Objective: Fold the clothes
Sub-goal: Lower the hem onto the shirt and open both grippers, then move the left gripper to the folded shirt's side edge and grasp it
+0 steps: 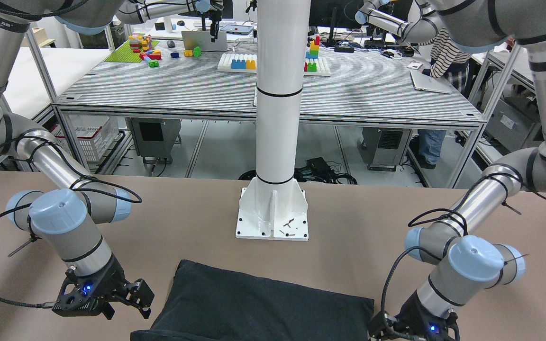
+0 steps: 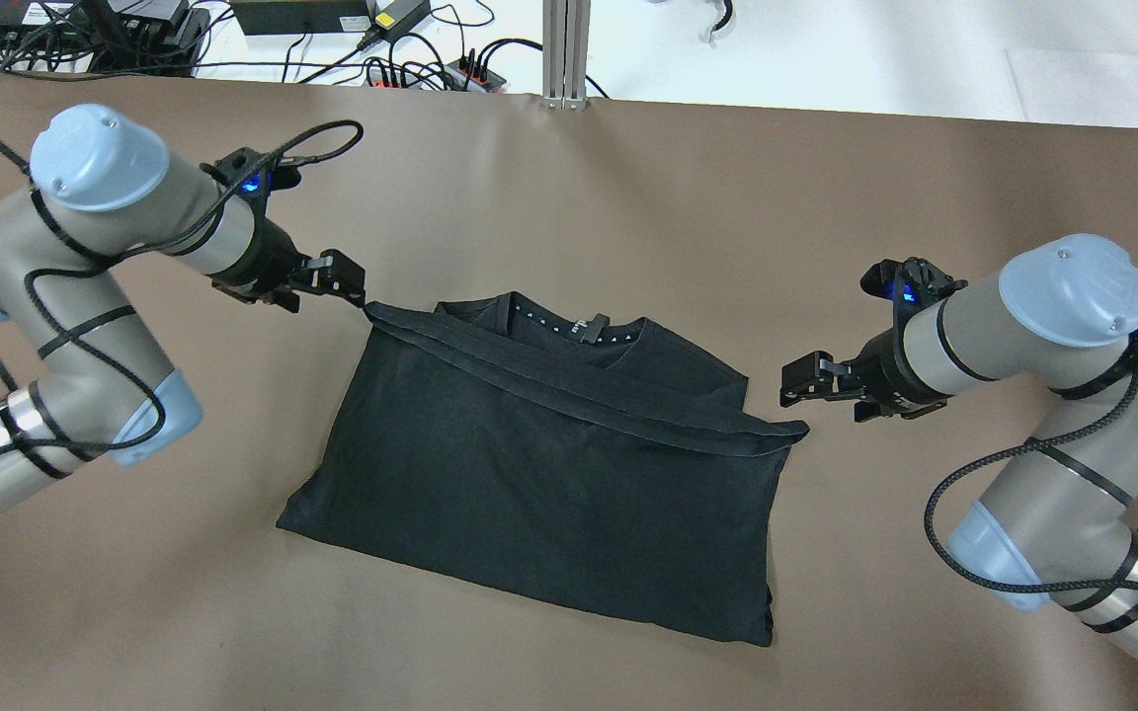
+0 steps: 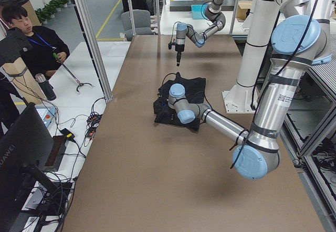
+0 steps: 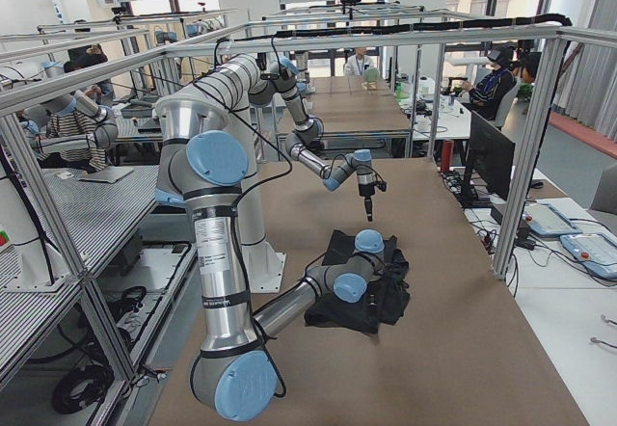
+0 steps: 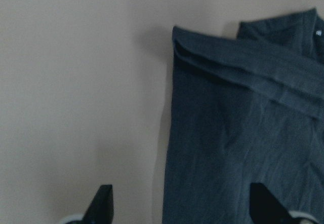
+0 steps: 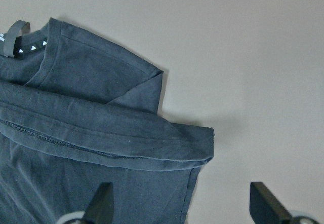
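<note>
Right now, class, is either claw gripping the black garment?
No, the left claw and right claw both stand open beside the black garment.

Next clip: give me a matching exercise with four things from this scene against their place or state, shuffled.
1 left gripper
2 right gripper
3 shirt
4 pillar base

A white, standing on the table
B black, folded, lying flat
C open, beside the shirt's corner on the robot's right
D open, beside the shirt's corner on the robot's left

Pairs: 1-D, 2-C, 3-B, 4-A
</note>
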Available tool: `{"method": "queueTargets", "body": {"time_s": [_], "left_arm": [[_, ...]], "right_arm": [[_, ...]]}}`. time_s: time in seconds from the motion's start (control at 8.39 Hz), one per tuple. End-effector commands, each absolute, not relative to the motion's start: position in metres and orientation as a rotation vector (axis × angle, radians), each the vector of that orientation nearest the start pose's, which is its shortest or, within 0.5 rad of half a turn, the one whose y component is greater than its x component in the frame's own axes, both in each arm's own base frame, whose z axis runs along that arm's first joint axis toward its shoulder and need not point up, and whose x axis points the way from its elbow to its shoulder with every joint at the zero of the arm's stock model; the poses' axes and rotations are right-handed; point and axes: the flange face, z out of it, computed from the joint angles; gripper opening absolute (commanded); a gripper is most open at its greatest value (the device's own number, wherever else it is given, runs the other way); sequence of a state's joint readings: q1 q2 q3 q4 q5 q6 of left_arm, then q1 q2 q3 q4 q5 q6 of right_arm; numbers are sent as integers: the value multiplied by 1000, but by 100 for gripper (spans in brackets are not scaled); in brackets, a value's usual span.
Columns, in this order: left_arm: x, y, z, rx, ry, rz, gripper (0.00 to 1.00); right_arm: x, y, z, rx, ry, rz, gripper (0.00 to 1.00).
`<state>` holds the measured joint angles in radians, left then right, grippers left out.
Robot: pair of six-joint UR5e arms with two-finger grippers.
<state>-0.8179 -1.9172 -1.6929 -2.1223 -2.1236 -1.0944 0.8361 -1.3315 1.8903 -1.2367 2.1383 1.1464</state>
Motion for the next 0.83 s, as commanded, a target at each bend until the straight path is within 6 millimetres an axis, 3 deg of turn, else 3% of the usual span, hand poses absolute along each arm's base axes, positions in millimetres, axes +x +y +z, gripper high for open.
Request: {"method": "queueTargets", "body": {"time_s": [0.0,0.12,0.48,0.6,0.72], "left_arm": [[362,-425,414,195,1163,85,95],[369,-413,422,187,1155,95,95],[426,-365,427,162,1148,95,94],[434,-357,426,163,1157,83,93],[433,-356,424,155,1164,67,83]], "right_arm": [[-315,-470,343,122,-997,105,94],[-316,-470,342,123,-997,104,94],[-315,-471,342,150,-986,115,94],[-313,-471,342,153,-985,118,94],[-312,-470,341,154,-986,118,94]]}}
